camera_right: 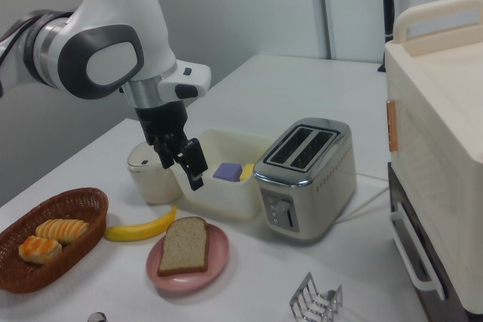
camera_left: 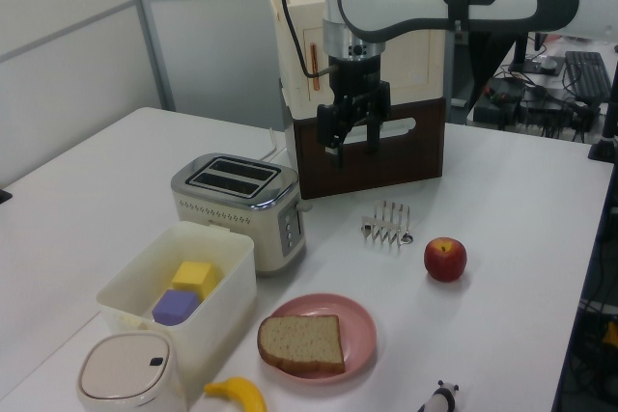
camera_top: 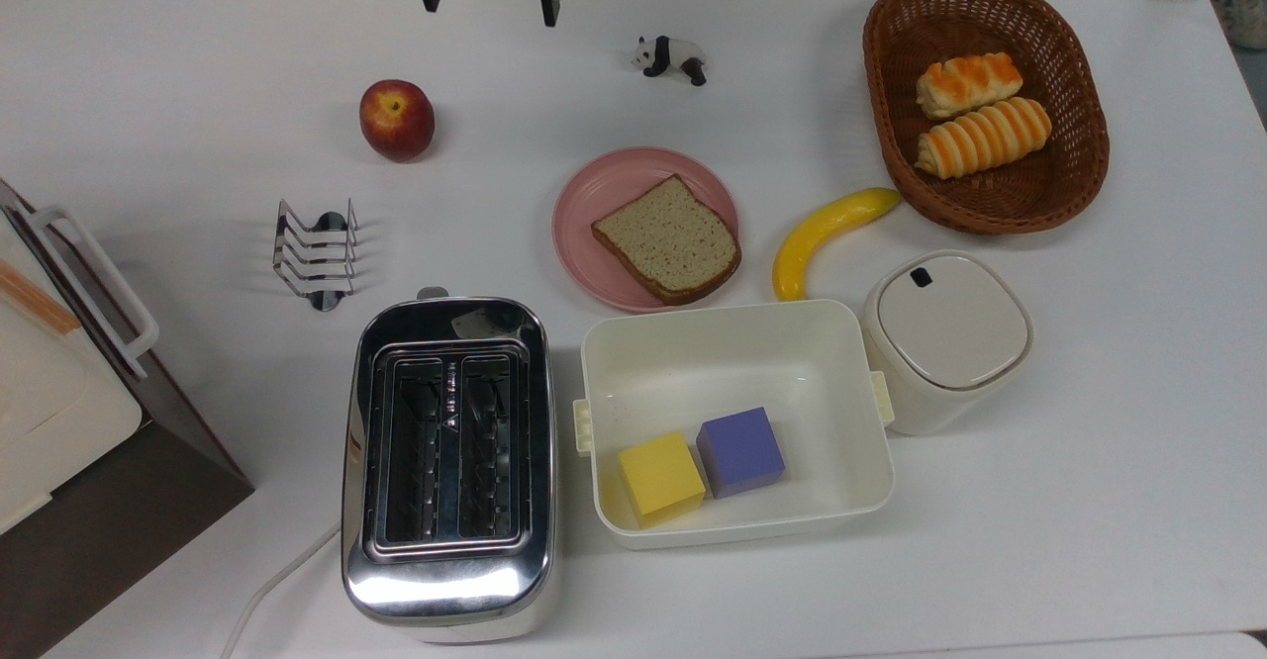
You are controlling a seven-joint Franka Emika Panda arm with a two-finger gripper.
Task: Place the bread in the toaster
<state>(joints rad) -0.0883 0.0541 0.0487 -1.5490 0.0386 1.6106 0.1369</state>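
The gripper hangs in the air with its two fingers spread apart and nothing between them, at the table's far edge in the top view, well apart from everything it has to handle. In the left view the gripper hovers high over the table in front of the brown and cream cabinet, and in the right view it hangs in front of the cream tub. Nearest below it in the top view lie a red apple and a small panda figure, neither part of the job. Further out, the slice of bread lies flat on the pink plate, untouched, near the middle of the table. The toaster stands close to the plate, to the top view's lower left of it, its two slots open and empty. Between gripper and toaster stands a small wire toast rack, also empty. Just beside the toaster sits a cream tub holding a yellow cube and a purple cube, with a lidded white container, a banana and a wicker basket of two rolls beyond. As I judge it, nothing of the task is done: the slice has yet to be reached, gripped, lifted, turned on edge and lowered into a slot.
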